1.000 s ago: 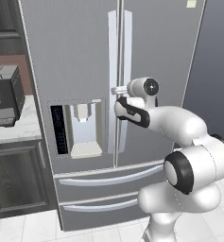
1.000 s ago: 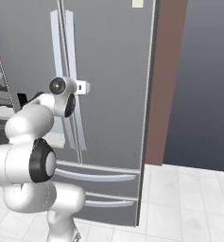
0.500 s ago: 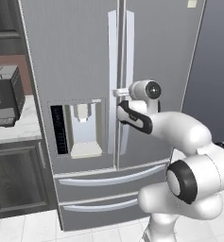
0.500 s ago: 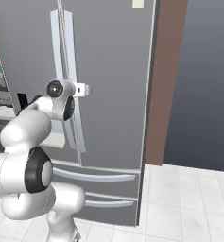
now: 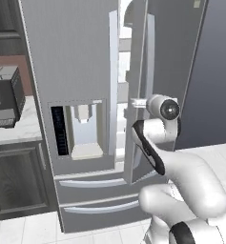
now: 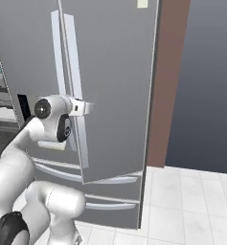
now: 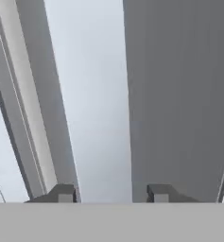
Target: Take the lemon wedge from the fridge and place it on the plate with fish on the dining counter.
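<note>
The stainless-steel fridge stands in front of me with its right door swung partly out. A strip of white inside shows in the gap between the doors. My gripper is at mid-height on that door's long vertical handle. It shows from the other side too, gripper against handle. In the hand view the gripper straddles the pale handle, open, with the right fingertip standing clear of it. The lemon wedge is hidden; the plate and dining counter are out of view.
The left door carries the dispenser panel, and two drawers lie below. A counter with a grey appliance over dark cabinets is at the left. A brown wall panel and white tiled floor are to the right.
The fridge's right door has swung out from closed to partly open, with my hand drawn back along with its handle.
</note>
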